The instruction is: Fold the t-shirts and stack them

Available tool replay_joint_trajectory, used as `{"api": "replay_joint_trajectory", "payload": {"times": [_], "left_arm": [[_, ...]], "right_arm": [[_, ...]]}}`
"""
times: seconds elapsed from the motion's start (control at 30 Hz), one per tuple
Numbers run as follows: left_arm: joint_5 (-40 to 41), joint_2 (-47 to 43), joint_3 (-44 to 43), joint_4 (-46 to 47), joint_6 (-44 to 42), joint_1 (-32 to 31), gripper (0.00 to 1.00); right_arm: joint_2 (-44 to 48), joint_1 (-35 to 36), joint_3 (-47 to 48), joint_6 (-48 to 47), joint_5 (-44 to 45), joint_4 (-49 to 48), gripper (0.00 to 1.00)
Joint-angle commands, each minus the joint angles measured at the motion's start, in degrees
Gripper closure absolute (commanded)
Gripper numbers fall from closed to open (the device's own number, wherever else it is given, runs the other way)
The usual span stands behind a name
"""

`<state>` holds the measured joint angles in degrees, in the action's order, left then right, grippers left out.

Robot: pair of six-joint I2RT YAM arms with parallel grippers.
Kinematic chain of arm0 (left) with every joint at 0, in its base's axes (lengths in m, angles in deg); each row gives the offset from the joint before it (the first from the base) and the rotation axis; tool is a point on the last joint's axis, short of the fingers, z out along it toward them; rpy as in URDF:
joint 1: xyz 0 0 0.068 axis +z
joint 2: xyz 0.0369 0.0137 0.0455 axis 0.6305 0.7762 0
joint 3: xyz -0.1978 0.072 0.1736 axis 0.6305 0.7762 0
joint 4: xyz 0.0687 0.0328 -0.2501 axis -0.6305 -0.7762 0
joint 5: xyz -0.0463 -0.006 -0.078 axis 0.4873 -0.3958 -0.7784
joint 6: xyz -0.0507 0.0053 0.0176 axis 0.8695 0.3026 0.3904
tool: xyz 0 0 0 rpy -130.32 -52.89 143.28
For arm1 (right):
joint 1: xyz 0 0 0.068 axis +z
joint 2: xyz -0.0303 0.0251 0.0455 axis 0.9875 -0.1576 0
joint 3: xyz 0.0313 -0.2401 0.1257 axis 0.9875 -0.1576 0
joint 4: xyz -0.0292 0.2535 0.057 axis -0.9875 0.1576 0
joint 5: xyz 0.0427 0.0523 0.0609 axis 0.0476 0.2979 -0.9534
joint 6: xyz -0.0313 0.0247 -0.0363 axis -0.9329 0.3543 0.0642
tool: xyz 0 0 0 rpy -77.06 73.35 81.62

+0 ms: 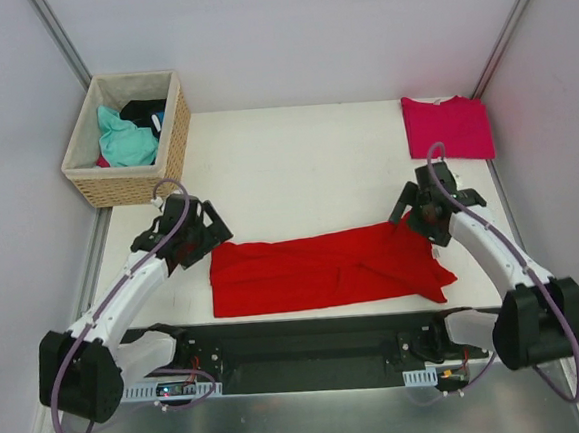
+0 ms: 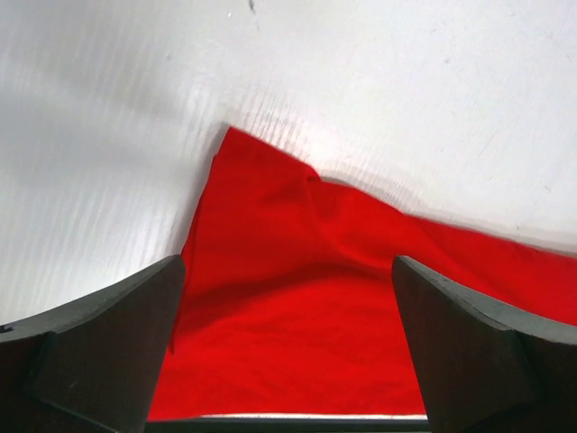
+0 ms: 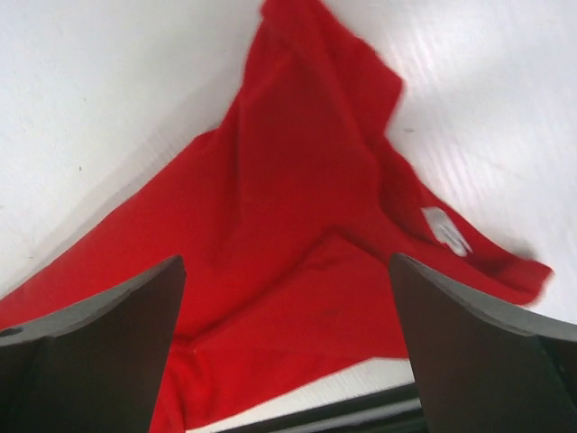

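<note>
Red t-shirt (image 1: 324, 270) lies between left gripper (image 1: 199, 236) and right gripper (image 1: 422, 211).

White table (image 1: 296, 166), pale walls (image 1: 305, 35), wicker basket (image 1: 117, 187)

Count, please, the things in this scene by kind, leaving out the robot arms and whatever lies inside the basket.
T-shirts: 2 (the red t-shirt, lying in front of the arms, and the pink t-shirt, folded at the far right)
Baskets: 1 (the wicker basket, at the far left)
Total: 3
</note>
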<state>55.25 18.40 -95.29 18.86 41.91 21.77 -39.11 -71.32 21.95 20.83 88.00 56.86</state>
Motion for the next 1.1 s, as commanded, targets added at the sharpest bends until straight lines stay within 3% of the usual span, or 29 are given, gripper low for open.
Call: {"api": "replay_joint_trajectory", "payload": {"times": [0.0,0.13,0.7,0.93,1.07], "left_arm": [[-1.4,6.2,-2.6,5.4,-0.6,-0.6,0.01],[-2.8,9.1,-2.6,8.9,0.3,-0.6,0.01],[-5.0,16.1,-6.4,13.1,0.9,-0.8,0.01],[-5.5,16.5,-4.4,14.3,1.2,-1.0,0.01],[-5.8,15.0,-3.7,14.3,1.1,-1.0,0.01]], "right_arm": [[-5.6,3.7,1.7,-1.7,-2.1,-10.2,0.0],[-12.2,4.6,5.1,-2.3,-1.9,-11.1,0.0],[-24.7,5.2,15.1,-1.5,-0.3,-14.2,0.01],[-26.8,3.7,14.7,-1.5,3.1,-15.3,0.01],[-21.5,2.1,9.8,-0.5,3.3,-14.4,0.01]]}}
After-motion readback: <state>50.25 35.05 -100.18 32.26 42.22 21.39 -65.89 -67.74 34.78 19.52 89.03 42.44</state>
